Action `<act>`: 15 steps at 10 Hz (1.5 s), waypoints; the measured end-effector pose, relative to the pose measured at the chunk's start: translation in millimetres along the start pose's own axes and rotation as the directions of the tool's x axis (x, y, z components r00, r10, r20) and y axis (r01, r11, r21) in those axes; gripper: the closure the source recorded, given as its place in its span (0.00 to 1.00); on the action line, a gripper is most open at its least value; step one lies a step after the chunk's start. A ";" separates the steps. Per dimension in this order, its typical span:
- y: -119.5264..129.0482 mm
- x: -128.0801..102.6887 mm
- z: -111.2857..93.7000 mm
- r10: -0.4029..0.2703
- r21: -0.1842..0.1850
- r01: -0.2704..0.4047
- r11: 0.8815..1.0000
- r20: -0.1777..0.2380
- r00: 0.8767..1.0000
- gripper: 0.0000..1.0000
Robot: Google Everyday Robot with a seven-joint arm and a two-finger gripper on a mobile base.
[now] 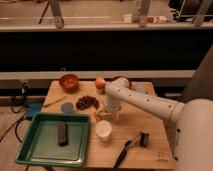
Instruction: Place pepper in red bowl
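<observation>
The wooden worktop [150, 117] carries a red bowl [69, 82] at the back left, an orange [100, 82], a dark bowl [87, 102], a blue disc [67, 107], a green tray [30, 145], a white cup [104, 130] and a brush [131, 147]. The gripper [107, 115] hangs just above it near the pepper [96, 116].

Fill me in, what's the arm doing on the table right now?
The robot's gripper is lowered to the wooden table, just behind the white cup and right of the dark bowl. A bit of red-orange at its fingers looks like the pepper. The red bowl sits at the far left corner with no pepper visible in it, so the placing is not yet done.
</observation>
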 end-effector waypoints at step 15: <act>-5.1 -4.6 -10.6 -0.013 0.051 0.013 0.999 -0.002 1.000 0.67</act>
